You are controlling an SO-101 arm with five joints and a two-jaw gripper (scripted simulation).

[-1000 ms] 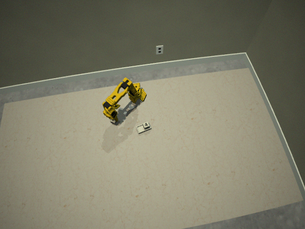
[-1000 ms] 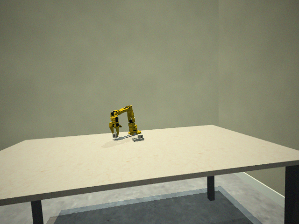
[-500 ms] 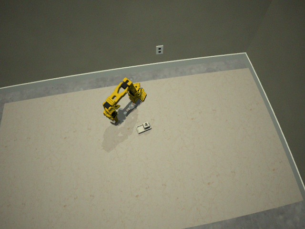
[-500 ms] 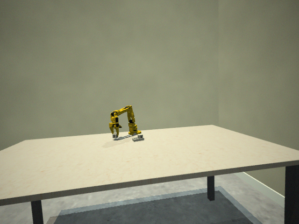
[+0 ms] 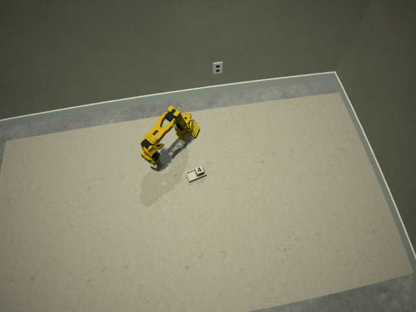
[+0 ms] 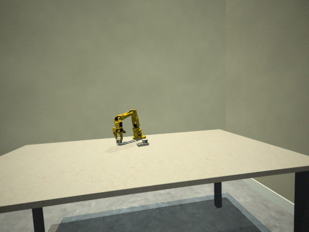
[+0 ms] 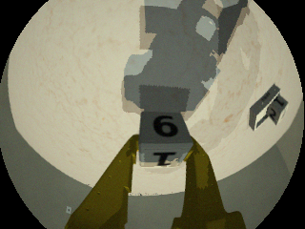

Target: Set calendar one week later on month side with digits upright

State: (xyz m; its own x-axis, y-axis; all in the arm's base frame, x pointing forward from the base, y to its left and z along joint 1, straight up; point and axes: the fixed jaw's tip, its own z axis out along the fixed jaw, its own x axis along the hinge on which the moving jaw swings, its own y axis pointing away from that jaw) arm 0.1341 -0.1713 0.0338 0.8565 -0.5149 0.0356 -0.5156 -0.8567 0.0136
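Note:
My gripper (image 7: 164, 159) (image 5: 155, 164) (image 6: 119, 141) is shut on a grey digit cube (image 7: 165, 135) (image 6: 119, 141). In the wrist view the cube shows a 6 on its upper face and an upside-down 1 on the face toward the camera. It sits low, at or just above the table top. The small grey tray (image 5: 192, 175) (image 6: 141, 144) (image 7: 257, 119) lies flat to the right of the gripper, apart from it. The other cube (image 5: 200, 170) (image 6: 144, 141) (image 7: 274, 106) stands in the tray's right part with a 4 on top. The tray's left part is bare.
The arm's yellow base (image 5: 186, 129) (image 6: 137, 135) stands behind the tray near the table's far edge. The arm casts a shadow (image 5: 157, 182) on the table (image 5: 234, 218) in front of the gripper.

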